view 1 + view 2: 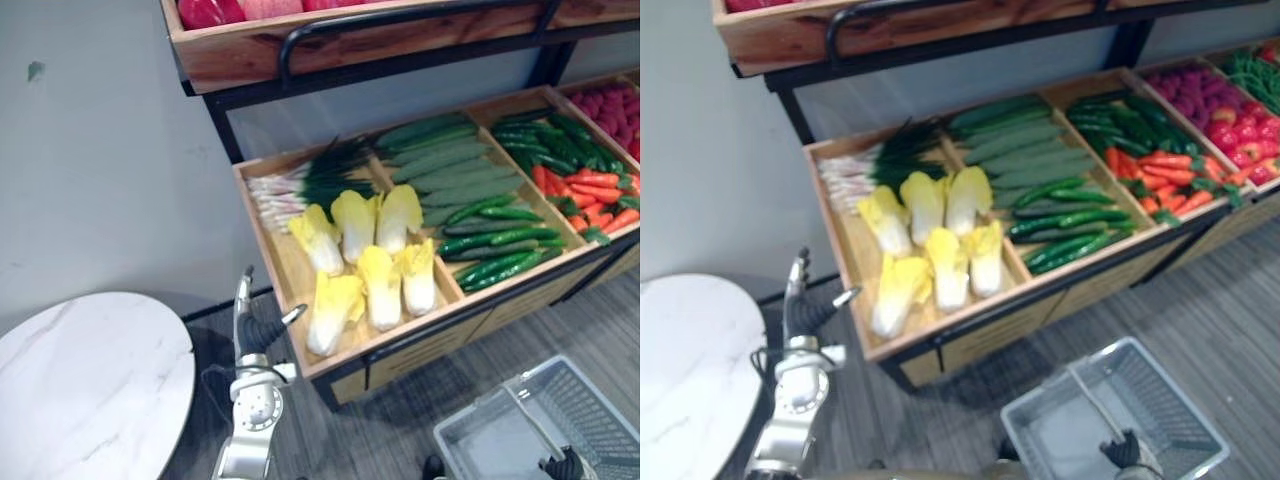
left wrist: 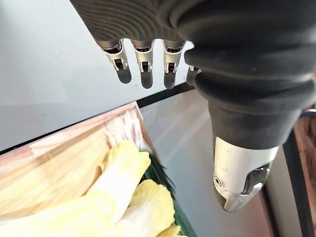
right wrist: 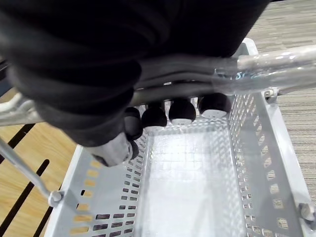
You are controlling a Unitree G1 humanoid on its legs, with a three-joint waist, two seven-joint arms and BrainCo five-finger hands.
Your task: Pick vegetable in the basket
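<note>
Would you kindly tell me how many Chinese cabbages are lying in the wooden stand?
6 Chinese cabbages, all in the leftmost compartment: three in the back row, and three in the front row. More might be hidden beneath them.

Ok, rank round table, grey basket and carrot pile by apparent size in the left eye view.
Largest first: round table, grey basket, carrot pile; table and basket sit nearer the camera, so true size is unsure.

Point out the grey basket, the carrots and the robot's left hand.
grey basket (image 1: 1065, 440): right eye view, on its bare bottom.
carrots (image 1: 1168, 180): right eye view, on an orange root mid-pile.
left hand (image 1: 256, 333): left eye view, on its dark palm.
</note>
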